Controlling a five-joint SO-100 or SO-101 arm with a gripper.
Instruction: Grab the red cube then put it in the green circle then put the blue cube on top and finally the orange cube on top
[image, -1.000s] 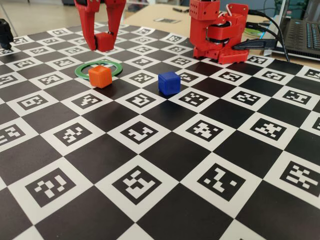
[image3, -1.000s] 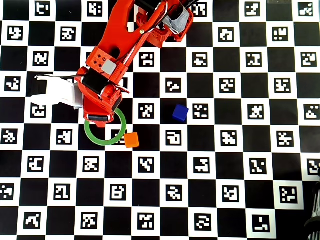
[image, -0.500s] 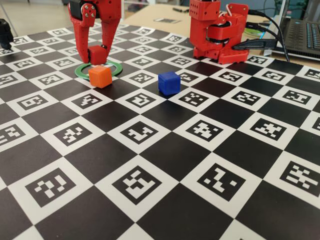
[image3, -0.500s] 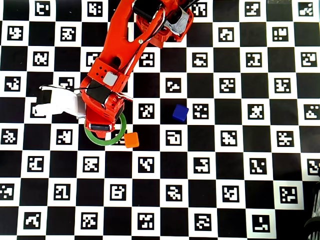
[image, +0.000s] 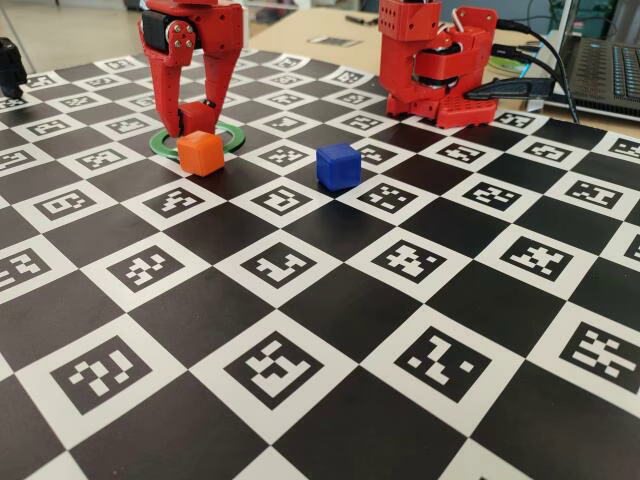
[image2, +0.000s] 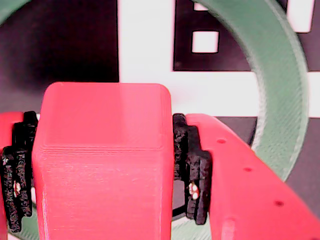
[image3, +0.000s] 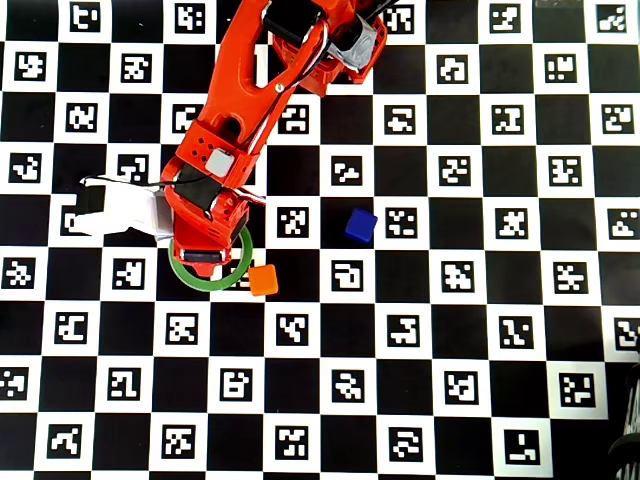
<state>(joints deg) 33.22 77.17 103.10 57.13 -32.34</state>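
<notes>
Wrist view shows the gripper (image2: 172, 165) clamped tight on the small deep-red plastic cube (image2: 102, 160), low over the thin flat green ring (image2: 280, 85), board showing inside it. First placement looks nearly done; release remains, then both stackings. Overhead, the bright-orange plastic cube (image3: 263, 280) touches the ring's rim at four o'clock; the dark-blue plastic cube (image3: 361, 225) waits farther out at two o'clock.

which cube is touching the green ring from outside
The orange cube: it sits against the ring's outer edge. The blue cube lies well apart; the red cube is held above the ring.
</notes>
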